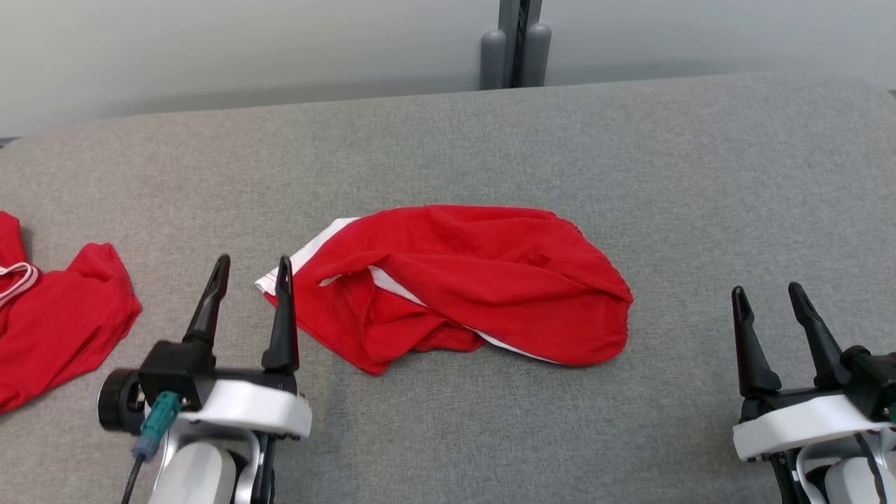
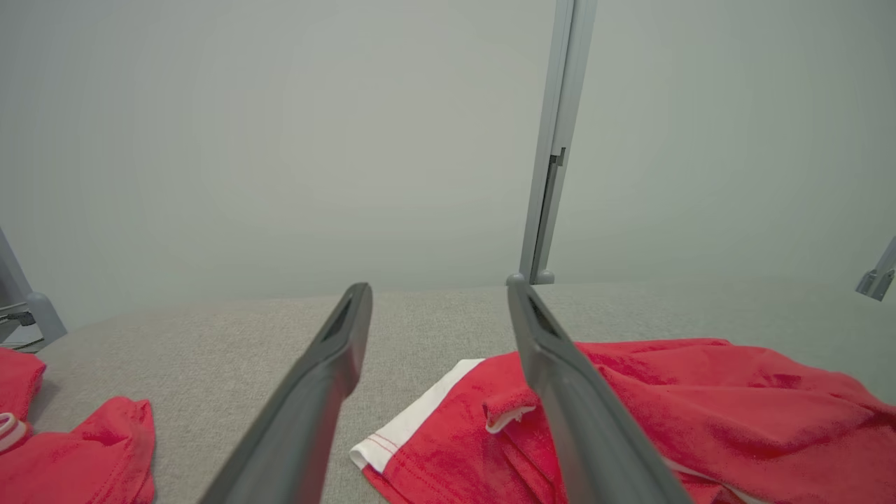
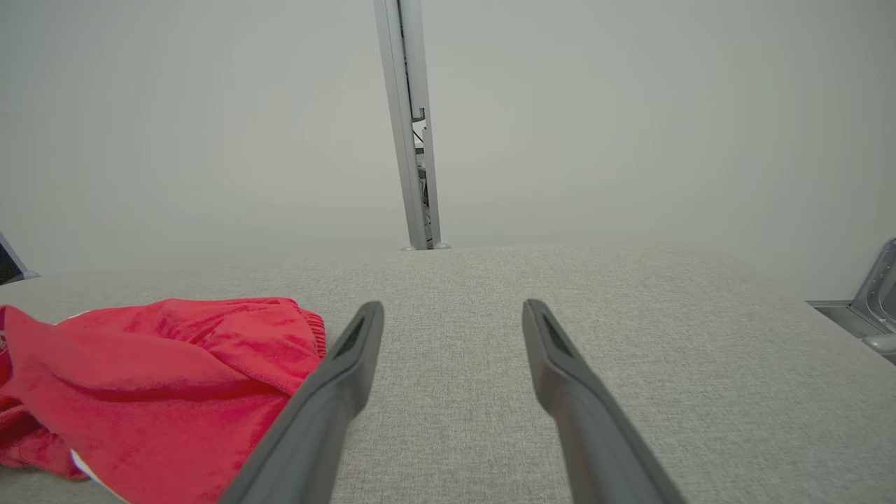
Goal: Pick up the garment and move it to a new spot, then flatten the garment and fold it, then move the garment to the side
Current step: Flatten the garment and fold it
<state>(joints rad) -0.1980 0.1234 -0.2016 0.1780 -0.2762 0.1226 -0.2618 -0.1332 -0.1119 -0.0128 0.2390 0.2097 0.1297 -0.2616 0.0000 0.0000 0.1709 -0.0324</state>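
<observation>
- The garment (image 1: 455, 280) looks to be thin, soft knit cloth. I judge it light and limp, so it should sag and drape from whatever point lifts it and will not hold a shape.
- It is probably not fragile or slippery, though a shallow pinch could catch just the top layer and leave the folds beneath behind.
- The best hold seems to be the white band (image 1: 308, 255) at the garment's 9 o'clock edge. It is a doubled hem, firmer than the body, and lies right by the left claw (image 1: 253, 266).
- For the other side, the rounded red edge at the garment's 3 o'clock would suit the right claw (image 1: 766, 292).
- The garment is bright red with white trim. It is crumpled into a rough oval with deep creases, and one white stripe runs diagonally through the folds toward 5 o'clock.
- It lies at the middle of the grey fabric surface (image 1: 630, 161).
- A second red garment (image 1: 63, 322) sits at 9 o'clock by the surface's edge, well apart from the first.
- The left claw is at 8 o'clock in the head view, spread wide and empty, with its inner finger just beside the white band.
- The right claw is at 4 o'clock, also spread wide and empty, well apart from the cloth.
</observation>
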